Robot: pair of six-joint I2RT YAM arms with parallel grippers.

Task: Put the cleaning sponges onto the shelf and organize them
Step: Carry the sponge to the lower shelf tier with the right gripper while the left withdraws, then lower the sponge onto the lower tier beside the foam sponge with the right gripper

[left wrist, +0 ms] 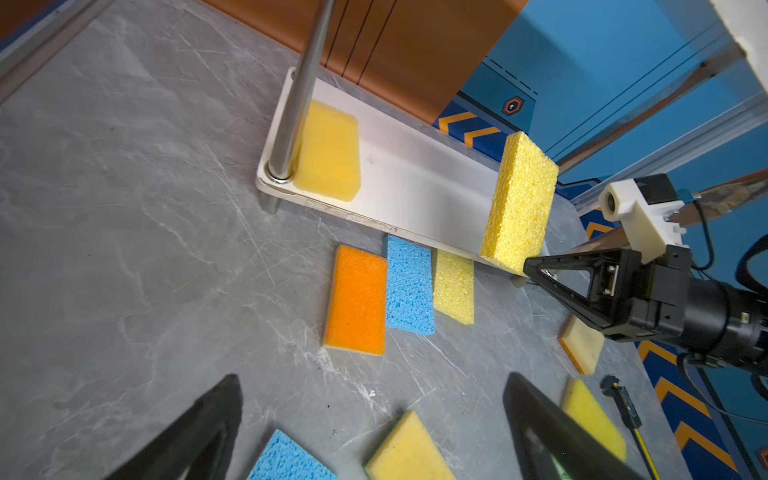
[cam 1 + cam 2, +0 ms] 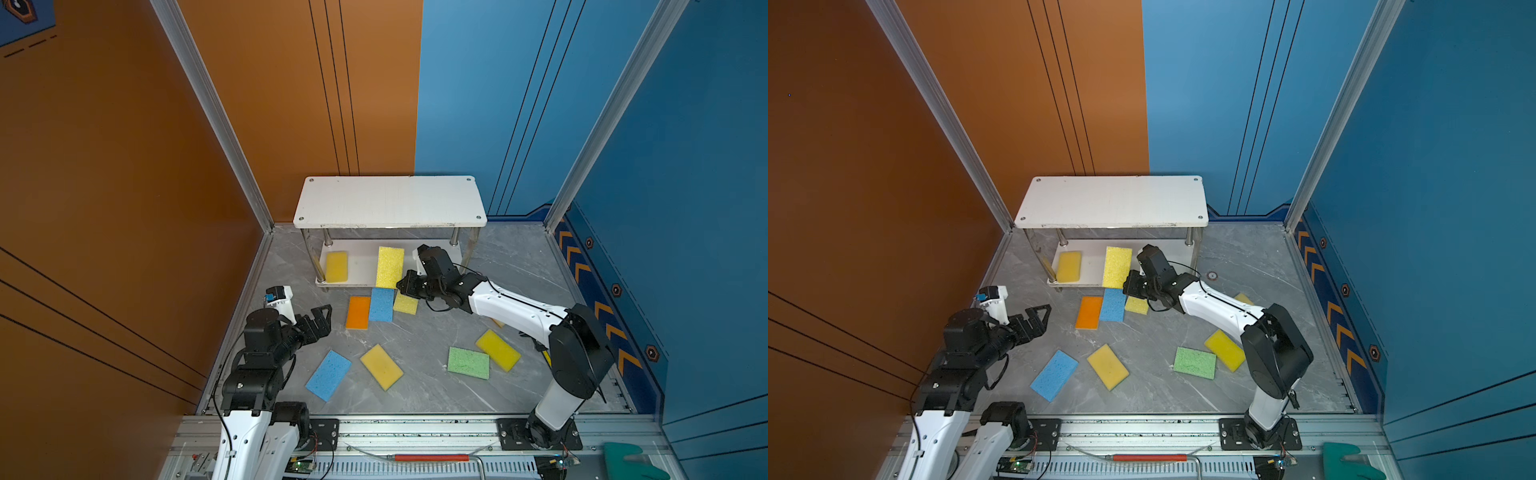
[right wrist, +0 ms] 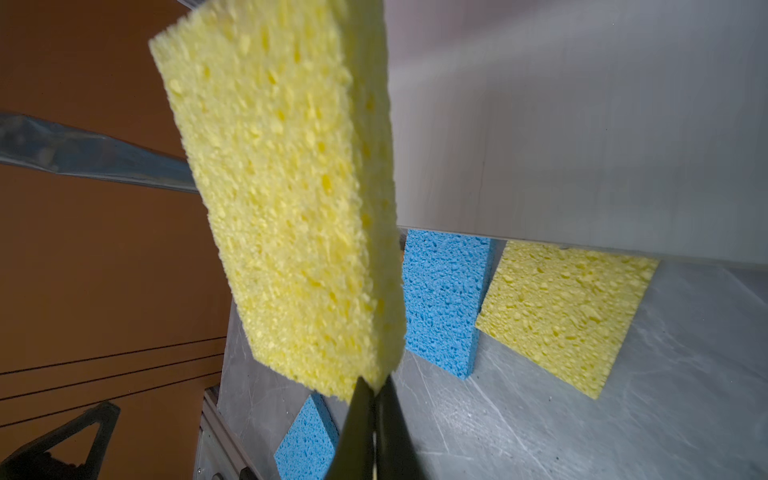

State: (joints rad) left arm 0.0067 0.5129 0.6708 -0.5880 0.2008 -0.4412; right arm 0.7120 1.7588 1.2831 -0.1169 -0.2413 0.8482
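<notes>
The shelf (image 2: 390, 201) stands at the back; one yellow sponge (image 2: 336, 267) lies flat at the left of its lower board (image 1: 415, 183). My right gripper (image 2: 401, 284) is shut on a corner of a porous yellow sponge (image 2: 390, 267) (image 3: 282, 199), which it holds on edge over the lower board's front rim. Orange (image 2: 358, 312), blue (image 2: 381, 304) and yellow (image 2: 405, 303) sponges lie side by side on the floor just in front. My left gripper (image 2: 322, 318) (image 1: 374, 380) hovers open and empty at the left, above a blue sponge (image 2: 329, 375) and a yellow sponge (image 2: 381, 366).
A green sponge (image 2: 468, 362) and a yellow sponge (image 2: 498, 350) lie at the right, near the right arm's base. A pale tan sponge (image 1: 582, 345) is partly hidden under the right arm. Walls close in on both sides; a teal glove (image 2: 631, 459) lies on the front rail.
</notes>
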